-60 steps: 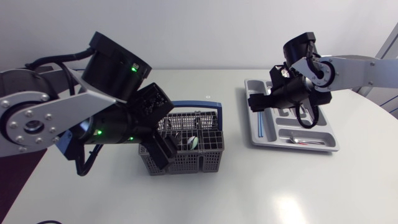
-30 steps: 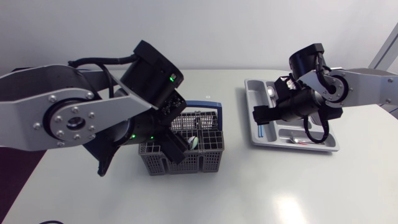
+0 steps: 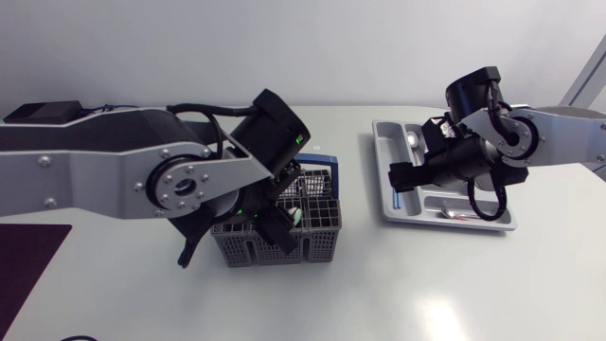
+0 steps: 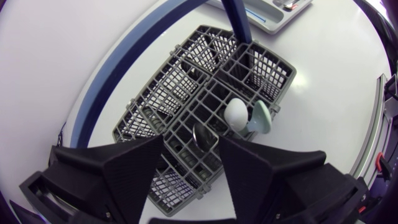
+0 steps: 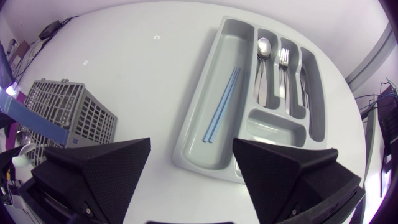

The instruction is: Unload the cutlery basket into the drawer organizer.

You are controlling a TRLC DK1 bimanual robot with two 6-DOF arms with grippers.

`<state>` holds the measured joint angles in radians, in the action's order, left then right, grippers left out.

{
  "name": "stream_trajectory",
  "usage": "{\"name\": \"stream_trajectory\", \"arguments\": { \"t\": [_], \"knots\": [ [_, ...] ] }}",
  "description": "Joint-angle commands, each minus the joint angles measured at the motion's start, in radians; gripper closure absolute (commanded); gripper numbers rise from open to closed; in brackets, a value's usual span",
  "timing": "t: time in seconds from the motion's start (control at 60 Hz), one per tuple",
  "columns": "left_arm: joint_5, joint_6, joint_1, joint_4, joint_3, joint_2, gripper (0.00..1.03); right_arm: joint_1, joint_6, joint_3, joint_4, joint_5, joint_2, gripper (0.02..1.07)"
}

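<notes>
Over the white table (image 3: 379,284), hovering with left gripper (image 4: 191,142) spread above grey plastic-mesh cutlery basket (image 4: 261,68), likely risking snagging its dividers.

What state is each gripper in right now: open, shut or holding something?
Left gripper: open, empty, over the cutlery basket.
Right gripper: open, empty, near the drawer organizer.
</notes>
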<state>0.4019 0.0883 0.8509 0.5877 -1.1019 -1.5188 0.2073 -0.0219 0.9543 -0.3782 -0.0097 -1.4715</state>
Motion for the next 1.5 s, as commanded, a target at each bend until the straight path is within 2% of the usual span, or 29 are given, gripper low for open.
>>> {"name": "stream_trajectory", "arguments": {
  "t": [0.0,0.167,0.55,0.9,1.25,1.483],
  "knots": [
    [0.003,-0.032,-0.013,0.012,-0.035,-0.029,0.60,-0.009,0.010,-0.028,0.001,0.007,0.014,0.12],
    [0.002,-0.038,-0.015,0.012,-0.039,-0.043,0.79,-0.017,0.017,-0.025,0.001,0.005,0.016,0.12],
    [0.002,-0.038,0.010,0.009,-0.047,-0.070,0.91,-0.031,0.028,-0.049,0.009,-0.003,0.027,0.12],
    [0.034,-0.002,0.043,0.014,-0.024,-0.006,0.93,-0.037,0.033,-0.066,0.018,-0.007,0.040,0.12],
    [0.133,0.065,0.077,-0.002,0.025,0.082,0.93,-0.026,0.039,-0.077,0.018,-0.012,0.063,0.12],
    [0.161,0.128,0.097,-0.020,0.057,0.149,0.93,-0.005,0.060,-0.100,0.027,-0.041,0.123,0.12]
  ]
}}
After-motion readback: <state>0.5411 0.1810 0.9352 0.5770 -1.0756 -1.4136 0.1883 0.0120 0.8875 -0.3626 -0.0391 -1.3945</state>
